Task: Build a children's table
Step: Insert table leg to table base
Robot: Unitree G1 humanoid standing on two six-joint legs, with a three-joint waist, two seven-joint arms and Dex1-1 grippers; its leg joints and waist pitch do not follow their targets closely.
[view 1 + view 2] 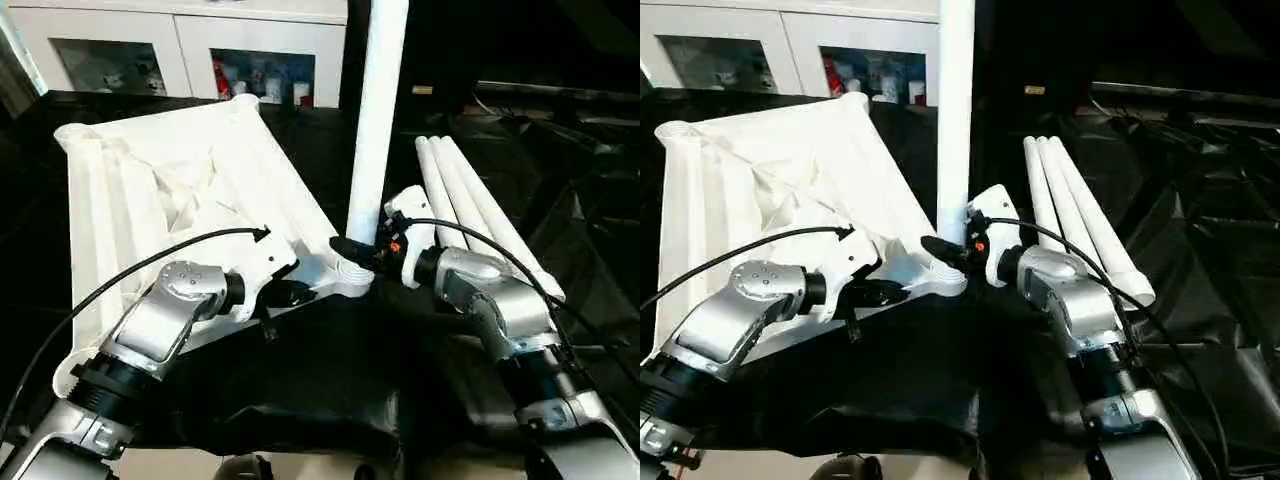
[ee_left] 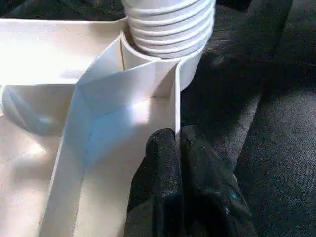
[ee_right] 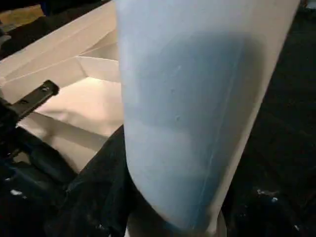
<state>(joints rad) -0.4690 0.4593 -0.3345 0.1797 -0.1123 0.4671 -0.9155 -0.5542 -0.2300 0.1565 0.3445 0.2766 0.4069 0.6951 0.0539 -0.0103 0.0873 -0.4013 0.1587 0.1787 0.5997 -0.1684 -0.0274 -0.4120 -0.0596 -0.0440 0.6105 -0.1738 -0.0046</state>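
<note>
The children's table top lies upside down on black cloth, ribbed underside up. One white leg stands upright in the near corner socket; its threaded end sits in that socket. My left gripper is shut on the thin rim wall of the top just beside the socket, with a black finger on each side of the wall. My right gripper is closed around the base of the upright leg. Three more legs lie side by side to the right.
A white cabinet with glass doors stands behind the table top. Crumpled black cloth covers the work surface. Black cables run along both forearms.
</note>
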